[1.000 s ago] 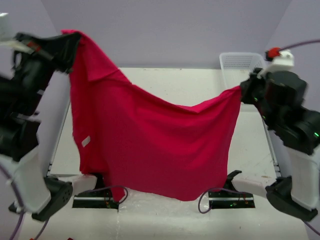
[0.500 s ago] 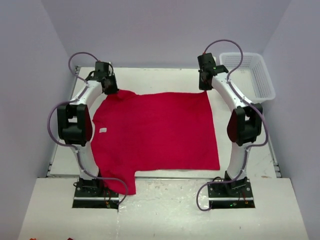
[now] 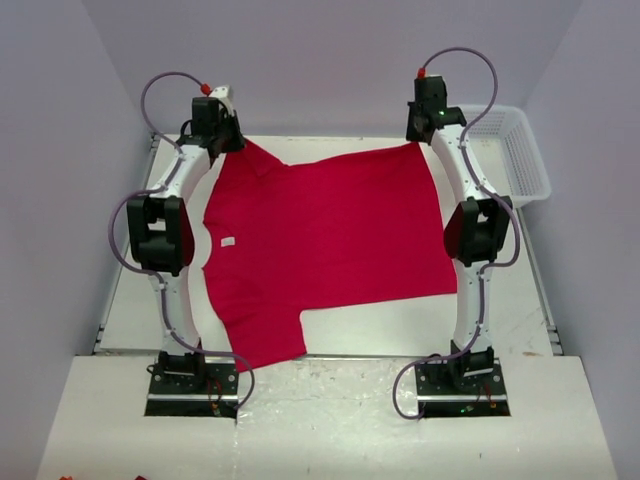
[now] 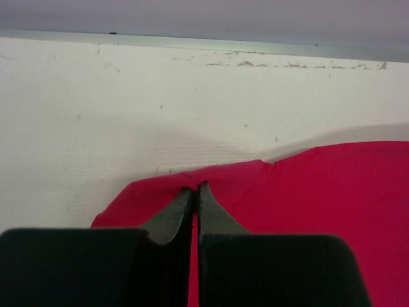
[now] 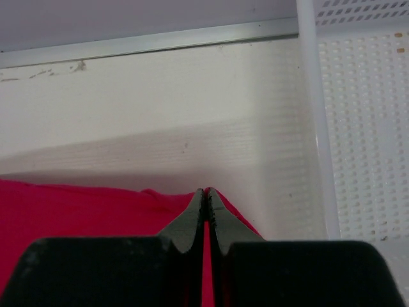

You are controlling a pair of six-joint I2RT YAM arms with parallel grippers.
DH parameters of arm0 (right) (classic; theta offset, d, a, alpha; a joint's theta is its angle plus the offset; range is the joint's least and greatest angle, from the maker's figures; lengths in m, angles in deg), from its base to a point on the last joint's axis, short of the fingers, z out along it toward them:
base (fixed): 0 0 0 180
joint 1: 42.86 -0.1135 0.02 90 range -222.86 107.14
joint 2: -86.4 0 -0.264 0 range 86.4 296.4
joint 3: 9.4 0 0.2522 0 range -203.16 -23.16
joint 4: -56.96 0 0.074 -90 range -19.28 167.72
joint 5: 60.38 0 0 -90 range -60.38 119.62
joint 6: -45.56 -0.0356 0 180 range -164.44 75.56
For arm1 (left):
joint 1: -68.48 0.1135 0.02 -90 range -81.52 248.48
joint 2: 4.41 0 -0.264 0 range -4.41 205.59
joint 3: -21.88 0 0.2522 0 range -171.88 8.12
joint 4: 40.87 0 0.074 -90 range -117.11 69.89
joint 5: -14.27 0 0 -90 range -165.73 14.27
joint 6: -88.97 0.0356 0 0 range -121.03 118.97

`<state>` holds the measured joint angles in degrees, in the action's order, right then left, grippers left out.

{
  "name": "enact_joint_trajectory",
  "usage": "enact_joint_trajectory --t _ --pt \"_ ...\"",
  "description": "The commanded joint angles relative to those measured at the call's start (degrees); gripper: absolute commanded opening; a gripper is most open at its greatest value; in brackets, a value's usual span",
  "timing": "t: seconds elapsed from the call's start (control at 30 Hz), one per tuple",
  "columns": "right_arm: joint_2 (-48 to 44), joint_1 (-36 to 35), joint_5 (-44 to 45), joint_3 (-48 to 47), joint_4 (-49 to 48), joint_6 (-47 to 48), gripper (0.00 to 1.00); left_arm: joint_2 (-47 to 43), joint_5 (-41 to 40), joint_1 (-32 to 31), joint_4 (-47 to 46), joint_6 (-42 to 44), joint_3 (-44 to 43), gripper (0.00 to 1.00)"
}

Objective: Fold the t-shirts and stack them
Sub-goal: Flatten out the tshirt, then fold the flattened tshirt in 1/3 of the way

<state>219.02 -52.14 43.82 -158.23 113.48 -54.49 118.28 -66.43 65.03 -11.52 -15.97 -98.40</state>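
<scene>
Well, from the top camera I see both arms stretched far forward from their bases, elbows bent about halfway out, wrists at the far side of the table (image 3: 380,320). The left gripper (image 3: 238,144) is pinched tight on one far corner of the red t-shirt (image 3: 320,240), and the right gripper (image 3: 416,143) is clamped on the other far corner. From the two grippers the cloth spreads back toward the bases, mostly flat between the arms. Its white neck label (image 3: 227,241) lies just inside my left elbow, and one sleeve reaches the near edge by the left base. The white mesh basket (image 3: 525,160) sits just outboard of the right gripper, apart from the shirt.

On the left wrist camera, the left gripper (image 4: 195,190) has its fingers pressed together with a fold of the t-shirt (image 4: 307,192) caught between them. The cloth runs off to the right of the fingers, and bare table (image 4: 128,109) lies ahead.

On the right wrist camera, the right gripper (image 5: 206,192) is likewise squeezed onto the t-shirt (image 5: 77,204). The cloth trails to the left of the fingers and throws a shadow on the table (image 5: 160,96) ahead. The basket (image 5: 358,128) is to the right of the fingers, and only its rim and perforated mesh show.
</scene>
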Motion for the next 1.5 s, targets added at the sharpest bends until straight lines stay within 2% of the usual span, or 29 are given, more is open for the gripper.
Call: enact_joint_trajectory --t 0.0,0.1,0.17,0.5,0.8,1.0,1.2,1.47 --pt "2.73 1.1 -0.67 -3.71 -0.22 2.22 0.0 1.14 1.51 0.19 -0.48 1.67 -2.9 0.0" --pt "3.52 1.8 0.04 -4.15 -0.57 2.57 0.0 -0.26 1.25 0.19 -0.04 1.06 -1.07 0.0" --pt "4.14 2.33 0.48 -4.15 -1.1 3.1 0.0 -3.68 0.55 0.1 -1.35 0.09 4.8 0.0" --pt "3.88 4.09 -0.57 -2.31 -1.37 2.57 0.0 -15.46 -0.07 -1.56 -1.62 -4.13 16.68 0.0" --pt "-0.25 4.36 0.04 5.95 -0.84 0.37 0.0 -24.24 -3.85 -5.43 0.23 -6.59 23.18 0.0" --pt "-4.12 4.71 1.18 11.75 -1.45 -0.85 0.0 -29.96 -7.19 -5.79 2.77 -9.49 28.37 0.0" --pt "-11.06 4.62 2.32 21.32 -4.62 -1.73 0.0 -36.64 -8.59 -5.96 3.82 -10.99 34.79 0.0" --pt "-15.02 4.71 2.68 26.86 -4.27 -3.23 0.0 -42.36 -9.04 -8.16 5.67 -11.25 40.69 0.0"
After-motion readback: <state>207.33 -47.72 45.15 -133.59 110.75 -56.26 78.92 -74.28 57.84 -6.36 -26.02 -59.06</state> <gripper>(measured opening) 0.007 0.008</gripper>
